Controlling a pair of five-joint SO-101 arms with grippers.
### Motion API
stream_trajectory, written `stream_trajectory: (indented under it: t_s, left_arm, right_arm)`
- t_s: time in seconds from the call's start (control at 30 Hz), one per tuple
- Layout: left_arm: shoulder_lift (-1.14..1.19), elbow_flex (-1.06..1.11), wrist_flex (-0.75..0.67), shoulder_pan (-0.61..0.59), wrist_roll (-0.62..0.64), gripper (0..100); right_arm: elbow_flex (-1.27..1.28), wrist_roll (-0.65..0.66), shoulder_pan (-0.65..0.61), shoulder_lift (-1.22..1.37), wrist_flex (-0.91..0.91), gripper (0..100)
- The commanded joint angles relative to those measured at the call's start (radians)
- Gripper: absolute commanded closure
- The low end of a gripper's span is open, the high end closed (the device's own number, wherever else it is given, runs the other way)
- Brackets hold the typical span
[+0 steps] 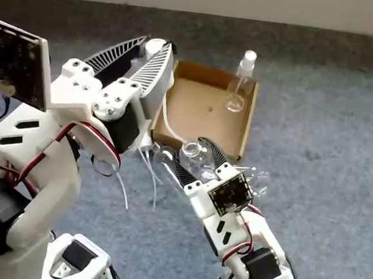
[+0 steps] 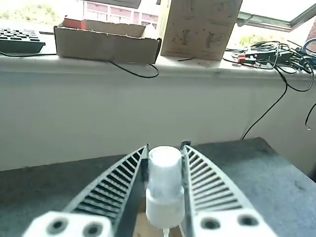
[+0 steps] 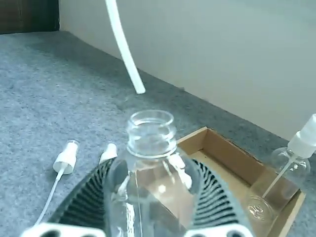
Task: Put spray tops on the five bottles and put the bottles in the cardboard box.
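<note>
Left gripper is clamped on a white spray top. Its dip tube hangs just above the neck of the open bottle. The right gripper grips that bottle by its body, at the near edge of the cardboard box. The box lies toward the far edge of the table, and one capped bottle sits in its far right corner. Loose spray tops lie on the table beside the open bottle. As I judge it, one bottle of five is done, a second is about to be capped, and three are left.
</note>
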Motion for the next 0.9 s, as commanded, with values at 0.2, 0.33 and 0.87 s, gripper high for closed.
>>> stream_trajectory:
  t_s: [0.2, 0.33, 0.87]
  left_arm:
    - [0.008, 0.136, -0.118, 0.048, 0.014, 96]
    - [0.008, 0.196, -0.161, 0.048, 0.014, 96]
    - [-0.097, 0.509, -0.041, 0.236, 0.006, 96]
  right_arm:
    - [-0.008, -0.009, -0.005, -0.012, -0.024, 99.5]
    - [-0.008, -0.009, -0.005, -0.012, -0.024, 99.5]
    - [-0.016, -0.147, 0.051, -0.012, -0.024, 99.5]
